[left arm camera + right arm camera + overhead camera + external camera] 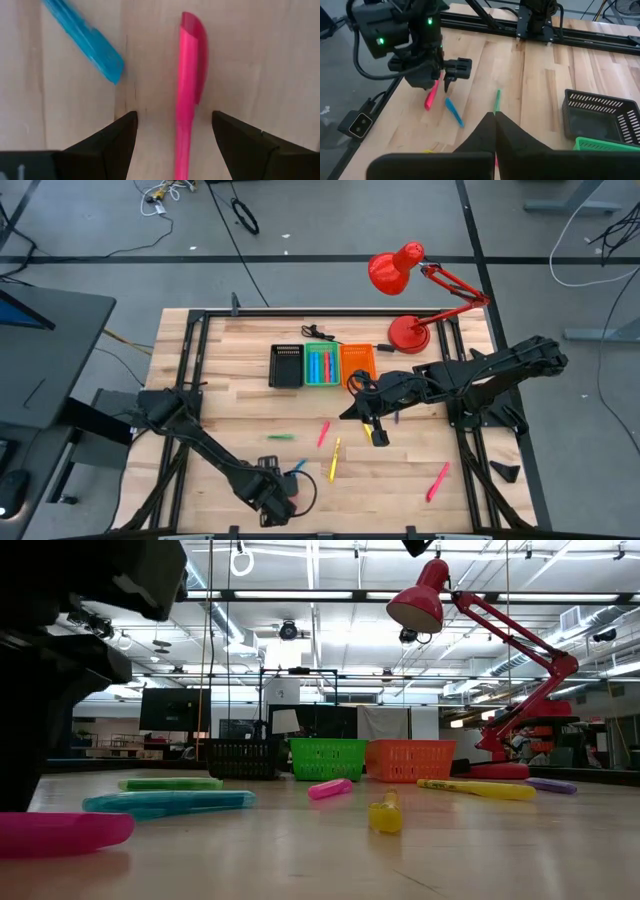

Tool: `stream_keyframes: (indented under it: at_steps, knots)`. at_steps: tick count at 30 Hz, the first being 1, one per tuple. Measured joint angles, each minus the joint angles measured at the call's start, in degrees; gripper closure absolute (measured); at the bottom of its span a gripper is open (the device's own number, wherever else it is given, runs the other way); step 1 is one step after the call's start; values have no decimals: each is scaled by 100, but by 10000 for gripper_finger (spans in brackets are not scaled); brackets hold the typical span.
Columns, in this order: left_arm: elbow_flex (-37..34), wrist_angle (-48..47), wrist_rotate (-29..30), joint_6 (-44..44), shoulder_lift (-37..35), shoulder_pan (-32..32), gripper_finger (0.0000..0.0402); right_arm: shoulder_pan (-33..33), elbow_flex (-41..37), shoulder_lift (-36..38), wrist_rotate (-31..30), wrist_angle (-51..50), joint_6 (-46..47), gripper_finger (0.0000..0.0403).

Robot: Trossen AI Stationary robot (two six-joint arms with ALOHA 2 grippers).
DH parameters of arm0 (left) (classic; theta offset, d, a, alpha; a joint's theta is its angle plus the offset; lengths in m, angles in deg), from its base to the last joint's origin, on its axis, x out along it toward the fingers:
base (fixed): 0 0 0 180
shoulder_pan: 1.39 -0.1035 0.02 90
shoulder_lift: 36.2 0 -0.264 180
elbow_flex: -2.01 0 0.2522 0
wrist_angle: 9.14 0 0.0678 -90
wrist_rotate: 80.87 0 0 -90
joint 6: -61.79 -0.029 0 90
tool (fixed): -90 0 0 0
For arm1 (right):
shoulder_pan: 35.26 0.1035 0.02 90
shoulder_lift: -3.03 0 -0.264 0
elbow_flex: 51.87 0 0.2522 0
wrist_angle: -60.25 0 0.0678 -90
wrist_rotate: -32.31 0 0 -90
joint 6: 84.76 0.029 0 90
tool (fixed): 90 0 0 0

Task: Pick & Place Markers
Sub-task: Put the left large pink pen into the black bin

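Pink marker (189, 85): flat on the wooden surface (230, 415) near its front edge, lying between the spread fingers of the left claw (174, 145), untouched by either finger (112, 142)

Blue marker (85, 40): flat just beside the pink marker, outside the left claw

Other markers: green marker (281, 437), two yellow markers (335, 459) and two further pink ones (323, 433) (438, 480) loose on the surface; several more upright-packed in the green bin (321, 365)

Left claw: open, lowered over the pink marker at the front of the surface

Right claw (495, 131): closed, nothing seen held, poised mid-surface in front of the bins

Bins: black bin (286, 366), green bin, orange bin (357, 360), in a row toward the back

Red desk lamp (408, 300): back right of the surface
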Motion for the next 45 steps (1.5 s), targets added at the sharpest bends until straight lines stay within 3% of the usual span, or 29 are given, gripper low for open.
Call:
stream_keyframes:
  at_steps: [11, 21, 29, 38, 45]
  knots:
    - [22, 7, 590, 3, 160, 187, 153, 0, 0, 0, 0, -2, -4, 403]
    - [7, 283, 112, -15, 170, 174, 294, 0, 0, 0, 0, 3, -4, 403]
    - [2, 367, 59, 1, 176, 174, 365, 2, 0, 0, 0, 181, -4, 403]
    - [-27, 134, 287, 170, -64, 114, 369, 2, 0, 0, 0, 204, -125, 403]
    - [-20, -110, 61, 282, -457, -145, 370, -7, 0, 0, 0, 212, -214, 403]
